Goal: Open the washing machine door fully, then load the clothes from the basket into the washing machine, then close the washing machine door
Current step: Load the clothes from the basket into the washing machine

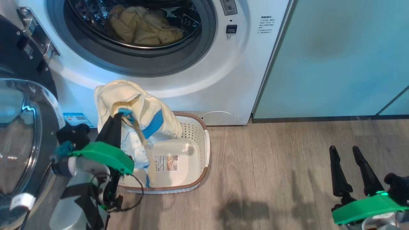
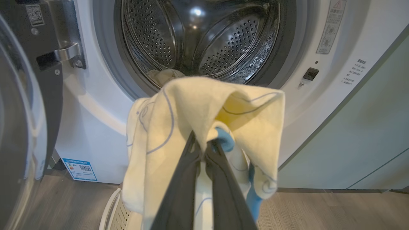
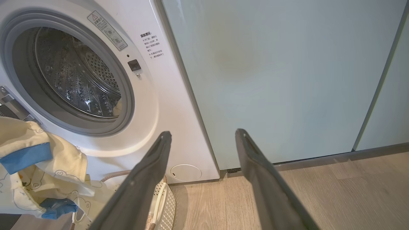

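Note:
The washing machine (image 1: 223,80) stands with its door (image 1: 19,127) swung open to the left. Pale yellow clothes (image 1: 143,27) lie in the steel drum (image 2: 207,38). My left gripper (image 1: 116,119) is shut on another yellow cloth piece with blue parts (image 1: 140,108), which hangs over the cream basket (image 1: 195,131) below the opening. In the left wrist view that cloth (image 2: 191,105) drapes over the closed fingertips of my left gripper (image 2: 206,140), in front of the drum. My right gripper (image 1: 346,151) hovers open and empty over the floor at the lower right; in its own view its fingers (image 3: 166,137) spread wide.
Pale teal cabinet doors (image 1: 335,57) stand right of the washer. Grey wood floor (image 1: 271,175) stretches between the basket and my right gripper. A blue sticker (image 2: 80,169) marks the washer's lower left corner. The basket's edge (image 3: 163,201) shows beside my right fingers.

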